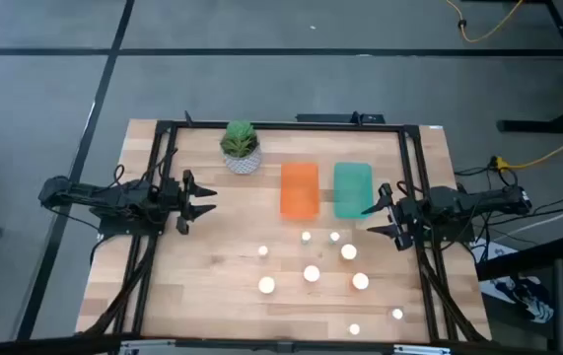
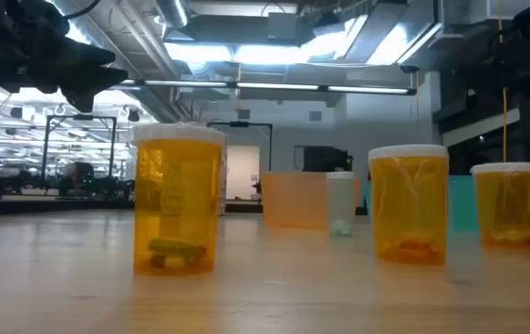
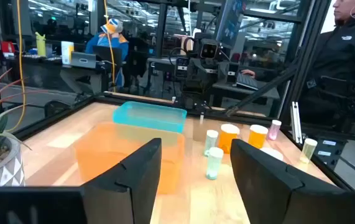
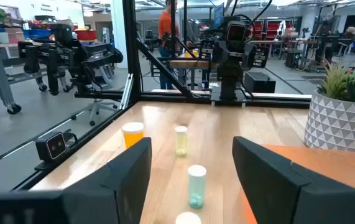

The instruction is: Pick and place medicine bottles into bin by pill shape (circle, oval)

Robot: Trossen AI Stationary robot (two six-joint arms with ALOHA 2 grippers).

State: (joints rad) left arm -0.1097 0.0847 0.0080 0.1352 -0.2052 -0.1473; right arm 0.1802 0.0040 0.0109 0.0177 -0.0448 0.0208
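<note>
Pale wooden table [image 1: 212,276] inside a black frame, grey floor around. Nine white-capped bottles [image 1: 312,273] scattered near the orange bin [image 1: 299,189] and teal bin [image 1: 352,188]. Left gripper [image 1: 205,200] and right gripper [image 1: 372,219] parted, holding nothing. Busy workshop behind.

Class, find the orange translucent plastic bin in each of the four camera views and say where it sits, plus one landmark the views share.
High view: orange translucent plastic bin at table centre, beside the teal translucent plastic bin.
Low view: pale orange block far back, behind the amber bottles.
Left wrist view: middle foreground, partly behind the left claw.
Right wrist view: a broad orange part below the white-potted green plant.
Shared landmark: the plant, beside the bin in the high view and both wrist views; the low view does not show it.
</note>
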